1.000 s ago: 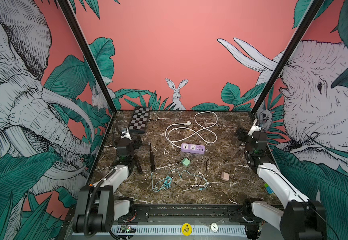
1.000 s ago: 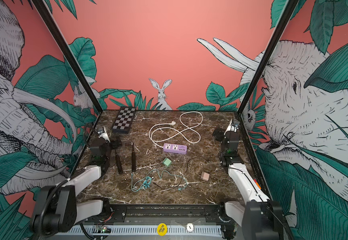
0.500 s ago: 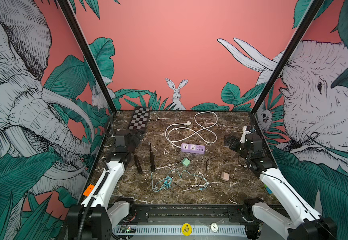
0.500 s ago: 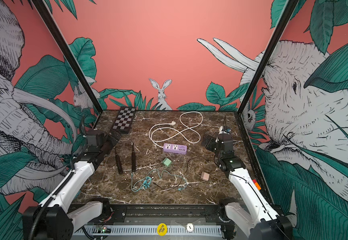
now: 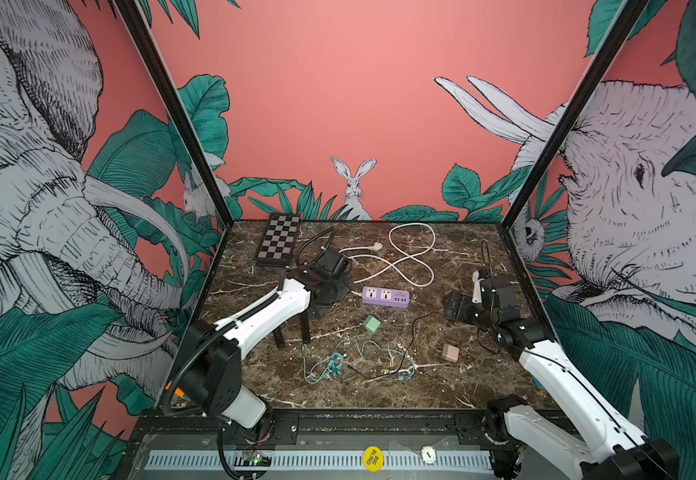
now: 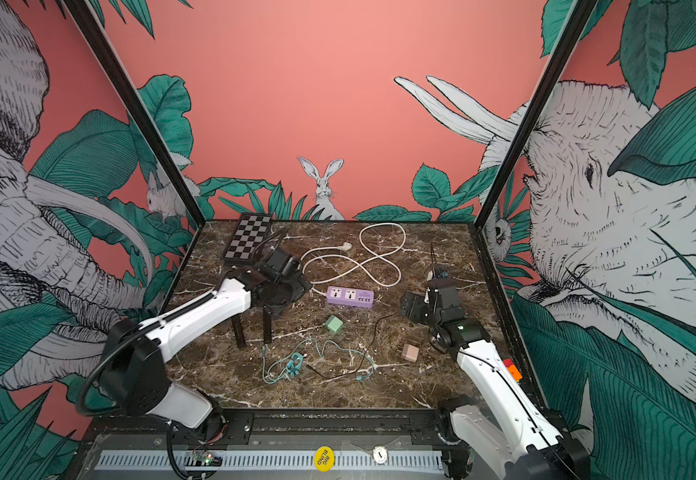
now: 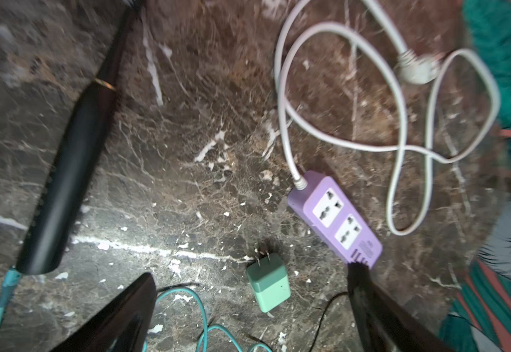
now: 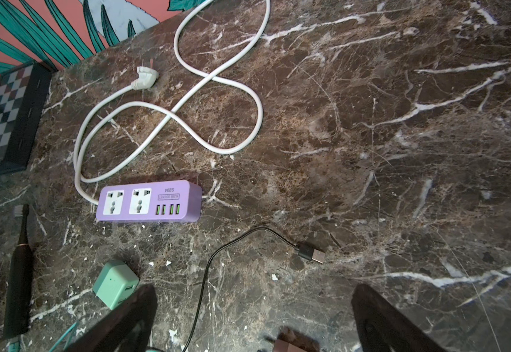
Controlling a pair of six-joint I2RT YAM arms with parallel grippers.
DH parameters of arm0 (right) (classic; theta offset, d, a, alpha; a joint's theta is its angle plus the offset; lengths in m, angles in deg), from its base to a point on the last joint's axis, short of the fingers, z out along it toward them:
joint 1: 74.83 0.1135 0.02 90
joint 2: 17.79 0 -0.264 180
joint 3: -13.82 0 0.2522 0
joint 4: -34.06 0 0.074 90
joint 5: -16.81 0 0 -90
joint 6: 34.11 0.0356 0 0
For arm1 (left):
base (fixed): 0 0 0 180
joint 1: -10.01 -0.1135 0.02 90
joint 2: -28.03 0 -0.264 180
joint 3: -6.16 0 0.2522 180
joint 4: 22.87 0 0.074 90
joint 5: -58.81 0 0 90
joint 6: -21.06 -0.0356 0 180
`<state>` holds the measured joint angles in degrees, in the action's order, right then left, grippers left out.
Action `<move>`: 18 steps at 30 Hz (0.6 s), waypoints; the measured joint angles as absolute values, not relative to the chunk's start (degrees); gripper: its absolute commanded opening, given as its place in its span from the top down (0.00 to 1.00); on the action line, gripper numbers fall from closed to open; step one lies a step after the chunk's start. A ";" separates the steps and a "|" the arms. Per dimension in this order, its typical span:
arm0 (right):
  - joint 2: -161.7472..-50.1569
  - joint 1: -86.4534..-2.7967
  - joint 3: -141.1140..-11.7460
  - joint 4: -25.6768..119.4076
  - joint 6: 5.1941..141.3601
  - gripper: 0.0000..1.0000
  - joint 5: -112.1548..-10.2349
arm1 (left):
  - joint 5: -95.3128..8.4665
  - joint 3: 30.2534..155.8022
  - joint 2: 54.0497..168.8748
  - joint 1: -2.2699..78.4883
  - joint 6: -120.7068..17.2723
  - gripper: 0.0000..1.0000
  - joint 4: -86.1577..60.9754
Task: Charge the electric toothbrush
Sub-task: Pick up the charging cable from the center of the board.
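Two slim black toothbrushes lie side by side at the table's left; the one nearer the middle [image 5: 305, 330] [image 8: 19, 274] has a gold ring [image 7: 104, 83] and a teal cable [image 5: 329, 365] running into its base. A purple power strip [image 5: 385, 297] [image 8: 149, 201] lies mid-table with a green adapter [image 5: 372, 324] [image 7: 268, 282] in front of it. My left gripper [image 5: 323, 303] [image 7: 252, 274] hangs open above the table between the toothbrushes and the strip, holding nothing. My right gripper [image 5: 456, 307] [image 8: 254, 289] is open and empty, right of the strip.
A black cable ends in a loose USB plug [image 8: 310, 253] right of the green adapter. A pink adapter [image 5: 450, 352] lies front right. The strip's white cord [image 5: 412, 257] loops toward the back, its plug [image 8: 144, 76] lying loose. A chessboard [image 5: 277, 245] sits back left.
Both arms have swung in from the side walls. The left gripper now hangs over the toothbrushes' far ends, next to the strip; the right gripper moved inward and toward the front. Both stayed open.
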<state>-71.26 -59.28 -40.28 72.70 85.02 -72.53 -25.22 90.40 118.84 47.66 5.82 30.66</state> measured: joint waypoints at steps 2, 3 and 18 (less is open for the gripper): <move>-71.02 -58.71 -40.28 72.96 84.25 0.02 -72.51 | -25.85 94.53 124.17 49.58 7.29 0.03 32.43; -70.82 -58.29 -40.28 73.01 83.97 0.01 -72.51 | -25.96 96.81 126.90 50.89 7.97 0.04 32.98; -69.42 -53.68 -40.28 74.30 81.65 0.01 -72.70 | -25.85 108.35 139.25 60.12 13.61 0.14 39.16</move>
<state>-69.42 -53.68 -40.28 74.30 81.65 -72.70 -25.85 108.35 139.25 60.12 13.61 39.16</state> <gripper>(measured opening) 0.986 0.865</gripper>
